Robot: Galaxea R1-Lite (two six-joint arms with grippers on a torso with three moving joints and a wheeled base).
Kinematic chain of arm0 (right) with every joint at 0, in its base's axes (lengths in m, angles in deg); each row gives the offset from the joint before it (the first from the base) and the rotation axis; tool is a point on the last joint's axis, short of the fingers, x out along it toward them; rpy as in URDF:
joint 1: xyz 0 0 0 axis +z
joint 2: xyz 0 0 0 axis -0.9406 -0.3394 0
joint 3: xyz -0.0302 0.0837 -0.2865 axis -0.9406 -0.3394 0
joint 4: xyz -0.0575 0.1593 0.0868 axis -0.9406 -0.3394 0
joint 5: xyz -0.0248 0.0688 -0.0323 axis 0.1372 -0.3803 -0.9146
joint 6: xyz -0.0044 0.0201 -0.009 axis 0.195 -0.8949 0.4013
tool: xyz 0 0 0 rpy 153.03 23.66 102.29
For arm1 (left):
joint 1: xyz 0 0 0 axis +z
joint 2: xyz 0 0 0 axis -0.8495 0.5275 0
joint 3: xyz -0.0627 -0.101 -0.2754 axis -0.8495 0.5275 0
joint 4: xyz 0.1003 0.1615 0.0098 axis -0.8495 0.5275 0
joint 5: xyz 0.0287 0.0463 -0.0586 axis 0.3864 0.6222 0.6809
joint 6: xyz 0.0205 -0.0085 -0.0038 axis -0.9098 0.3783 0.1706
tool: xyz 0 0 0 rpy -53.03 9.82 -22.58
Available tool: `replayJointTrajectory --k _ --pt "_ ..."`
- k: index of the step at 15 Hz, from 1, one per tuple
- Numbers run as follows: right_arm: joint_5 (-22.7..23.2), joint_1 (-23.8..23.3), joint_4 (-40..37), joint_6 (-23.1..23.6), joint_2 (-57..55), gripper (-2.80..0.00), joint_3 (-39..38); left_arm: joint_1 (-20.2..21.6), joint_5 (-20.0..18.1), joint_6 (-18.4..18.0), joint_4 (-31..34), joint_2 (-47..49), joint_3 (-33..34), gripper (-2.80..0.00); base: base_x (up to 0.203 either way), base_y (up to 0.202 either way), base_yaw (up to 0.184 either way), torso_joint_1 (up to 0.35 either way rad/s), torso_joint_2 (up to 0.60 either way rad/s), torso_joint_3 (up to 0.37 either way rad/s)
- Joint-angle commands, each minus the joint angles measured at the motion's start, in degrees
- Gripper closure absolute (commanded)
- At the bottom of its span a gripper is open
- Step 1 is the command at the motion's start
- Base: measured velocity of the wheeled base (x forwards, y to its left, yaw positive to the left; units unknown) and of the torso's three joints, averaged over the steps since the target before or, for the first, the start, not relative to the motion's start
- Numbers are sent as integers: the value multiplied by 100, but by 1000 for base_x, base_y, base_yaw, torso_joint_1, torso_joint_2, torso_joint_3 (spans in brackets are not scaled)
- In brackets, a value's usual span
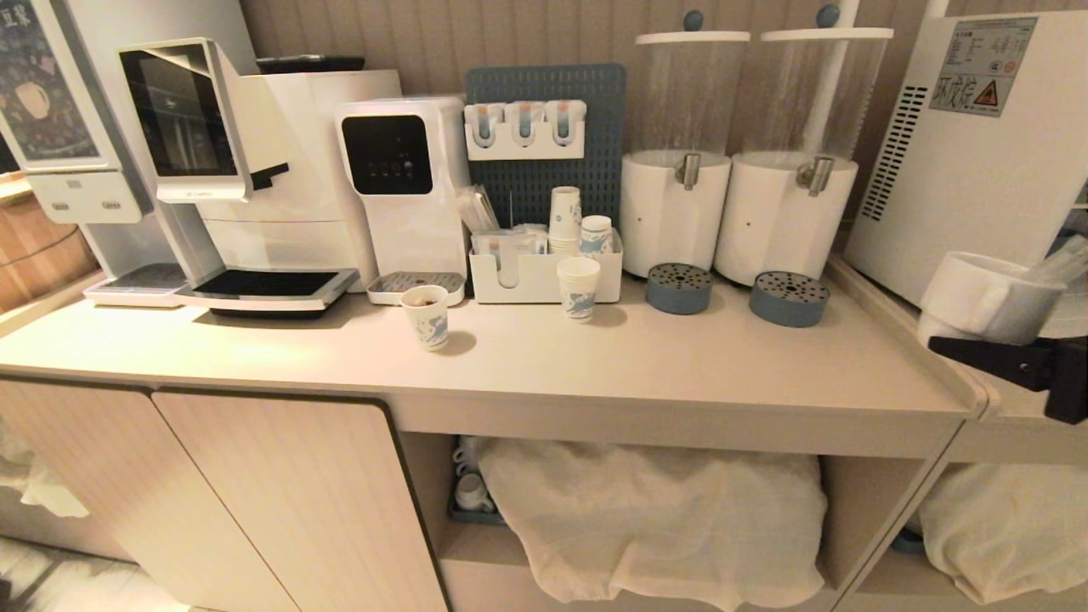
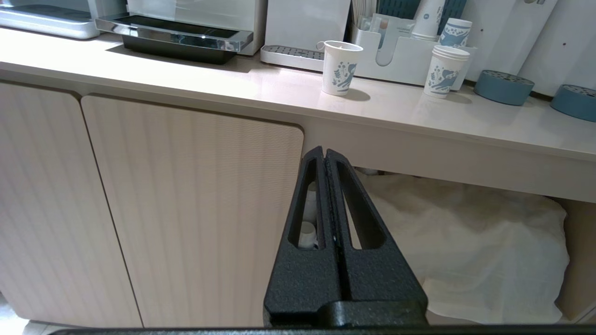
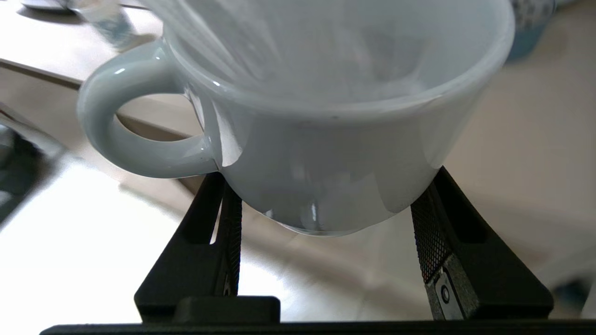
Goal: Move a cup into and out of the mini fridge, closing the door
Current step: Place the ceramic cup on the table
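Smooth beige counter [image 1: 680, 357], squat glossy white cup [image 3: 326, 153] clamped in right pincer [image 3: 326, 223]

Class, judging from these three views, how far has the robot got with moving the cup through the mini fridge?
Done: the right end effector grips the cup by its sides, off the counter. In hand: carrying it beside the mini fridge. Left: the door is not in view, so whether the cup has been inside cannot be told. The left end effector is shut, idle.

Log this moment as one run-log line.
right gripper: shut on cup, beside mini fridge | left gripper: shut, parked by cabinet door
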Motion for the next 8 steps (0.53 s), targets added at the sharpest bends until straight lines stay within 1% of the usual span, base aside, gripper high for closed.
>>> replayJointTrajectory --k 1,2,4,6,8 --pt "101 -111 2087 182 -1590 0 -328 0 1 8 -7 -29 229 0 0 0 0 0 0 0" --pt "80 -62 2640 235 -2060 0 -349 0 1 8 -7 -29 229 0 0 0 0 0 0 0" --pt "-169 120 3255 348 -2862 0 -234 0 1 8 -7 -29 229 0 0 0 0 0 0 0" --pt "-478 285 3535 500 -3545 0 110 0 1 8 -7 -29 229 0 0 0 0 0 0 0" --pt "-862 478 3644 573 -4153 0 706 0 1 8 -7 -29 229 0 0 0 0 0 0 0"
